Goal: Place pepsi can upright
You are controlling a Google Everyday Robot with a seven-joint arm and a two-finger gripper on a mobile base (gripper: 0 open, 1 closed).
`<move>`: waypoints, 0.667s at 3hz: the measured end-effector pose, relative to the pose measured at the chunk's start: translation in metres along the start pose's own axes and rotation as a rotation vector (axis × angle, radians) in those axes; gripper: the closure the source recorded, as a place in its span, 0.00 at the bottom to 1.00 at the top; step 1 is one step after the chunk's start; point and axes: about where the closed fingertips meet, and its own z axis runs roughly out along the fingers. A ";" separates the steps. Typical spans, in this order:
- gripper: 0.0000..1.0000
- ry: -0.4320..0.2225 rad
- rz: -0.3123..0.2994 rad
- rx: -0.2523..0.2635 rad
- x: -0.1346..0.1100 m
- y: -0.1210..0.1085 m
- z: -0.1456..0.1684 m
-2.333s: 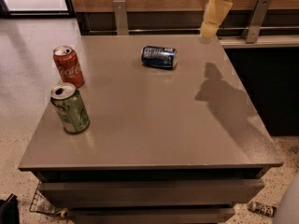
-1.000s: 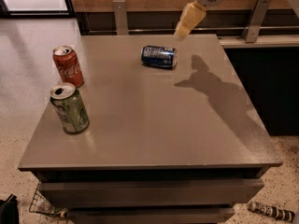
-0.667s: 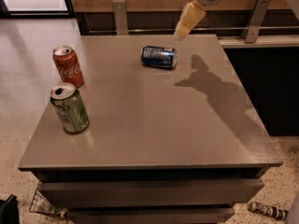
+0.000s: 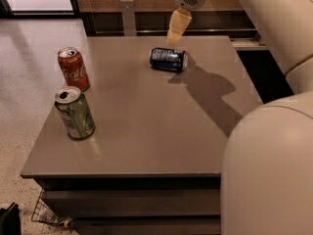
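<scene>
The pepsi can (image 4: 167,59), dark blue with light markings and silver ends, lies on its side near the far edge of the grey table (image 4: 146,126). My gripper (image 4: 177,28) with yellowish fingers hangs above the table's far edge, just above and slightly behind the can, apart from it. It holds nothing.
A red Coca-Cola can (image 4: 73,68) stands upright at the left of the table. A green can (image 4: 75,113) stands upright nearer the front left. My white arm (image 4: 274,146) fills the right side of the view. A wire basket (image 4: 46,212) sits on the floor at lower left.
The gripper has moved left along the far edge, from the table's far right corner to just above the pepsi can. The arm's bulk has come into view at right. The cans have not moved.
</scene>
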 end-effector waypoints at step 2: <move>0.00 0.137 -0.070 -0.118 -0.002 0.016 0.039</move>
